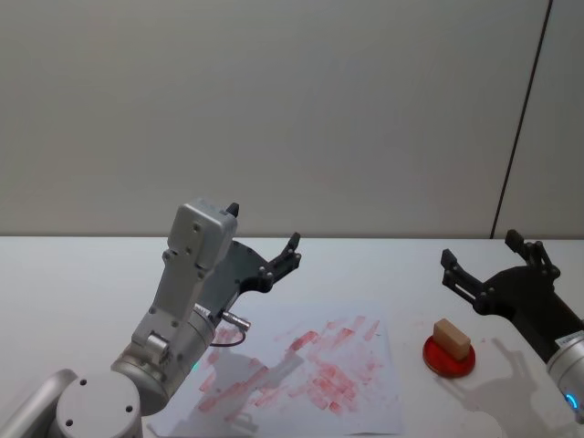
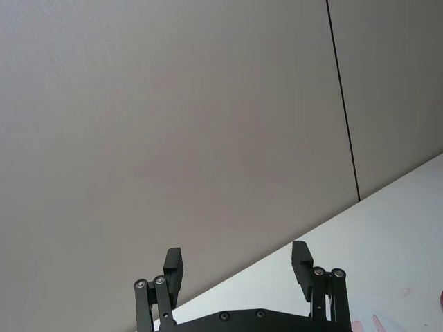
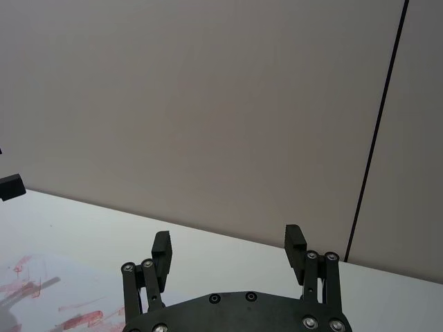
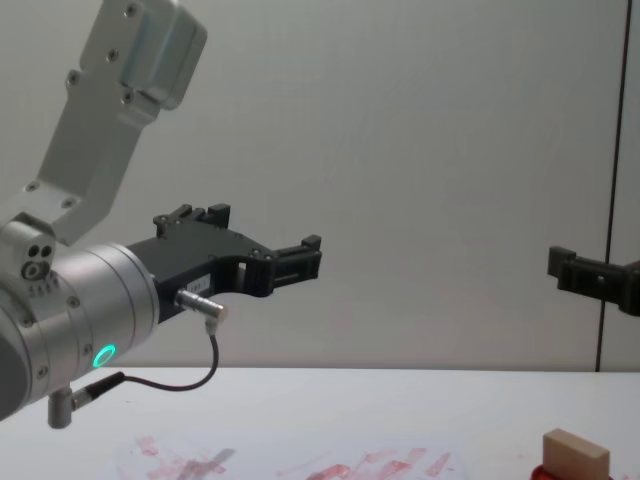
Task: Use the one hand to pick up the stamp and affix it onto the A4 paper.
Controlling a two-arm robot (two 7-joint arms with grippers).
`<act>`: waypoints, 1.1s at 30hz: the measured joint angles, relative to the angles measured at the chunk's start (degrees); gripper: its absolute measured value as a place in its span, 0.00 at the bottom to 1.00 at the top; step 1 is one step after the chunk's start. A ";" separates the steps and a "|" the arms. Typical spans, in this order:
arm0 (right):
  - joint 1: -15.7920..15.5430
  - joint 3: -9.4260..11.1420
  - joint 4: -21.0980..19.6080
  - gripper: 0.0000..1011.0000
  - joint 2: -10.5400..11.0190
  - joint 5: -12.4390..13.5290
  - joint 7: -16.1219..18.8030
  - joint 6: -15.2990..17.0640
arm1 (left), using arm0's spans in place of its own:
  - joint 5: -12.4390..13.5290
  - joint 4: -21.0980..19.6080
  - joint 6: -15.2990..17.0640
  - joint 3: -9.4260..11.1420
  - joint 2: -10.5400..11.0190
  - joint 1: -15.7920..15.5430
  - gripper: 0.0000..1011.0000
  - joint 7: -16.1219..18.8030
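1. In the head view the stamp (image 1: 452, 338) stands on the red pad (image 1: 449, 358) at the lower right of the frame. It is below the right gripper (image 1: 481, 248) and apart from it. The pad lies on the white table (image 1: 91, 274), just beside the right edge of the A4 paper (image 1: 310, 374).
2. The right gripper's two black fingers are spread wide with nothing between them. The right wrist view shows the same wide gap, with only the wall and the table's far edge beyond it.
3. The right arm enters from the lower right corner of the head view. Its black palm is raised above the table and its fingers point toward the upper left of the frame. Its shadow falls on the table to the right of the pad.
4. The left gripper (image 1: 265, 228) is held up over the paper's upper left part, left of centre in the head view. Its fingers are also spread wide and it holds nothing. In the chest view its silver wrist glows green and a thin cable (image 4: 190, 385) loops beneath it.
5. The paper, marked with many red prints and smears, lies flat at the lower centre of the head view. A plain grey wall (image 1: 292, 109) fills the upper half. Nothing stands between the right gripper and the stamp.
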 joint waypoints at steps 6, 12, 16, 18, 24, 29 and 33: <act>0.00 0.00 -0.04 0.99 0.00 0.00 -0.01 0.00 | 0.00 0.00 0.00 0.00 0.00 0.00 0.99 0.00; 0.00 -0.03 -0.05 0.99 -0.01 0.00 -0.01 0.00 | 0.00 0.00 0.00 0.00 0.00 0.00 0.99 0.00; 0.00 -0.04 -0.05 0.99 -0.01 0.00 -0.01 0.00 | 0.00 0.00 0.00 0.00 0.00 0.00 0.99 0.00; 0.00 -0.04 -0.05 0.99 -0.01 -0.01 0.01 0.00 | 0.00 0.00 0.00 0.00 0.00 0.00 0.99 0.00; 0.10 -0.03 0.40 0.99 0.09 -0.26 0.83 0.26 | 0.00 0.00 0.00 0.00 0.00 0.00 0.99 0.00; 0.36 0.01 1.48 0.99 0.34 -0.69 2.44 1.43 | 0.00 0.00 0.00 0.00 0.00 0.00 0.99 0.00; 0.66 0.02 2.73 0.99 0.57 -1.30 3.87 2.51 | 0.00 0.00 0.00 0.00 0.00 0.00 0.99 0.00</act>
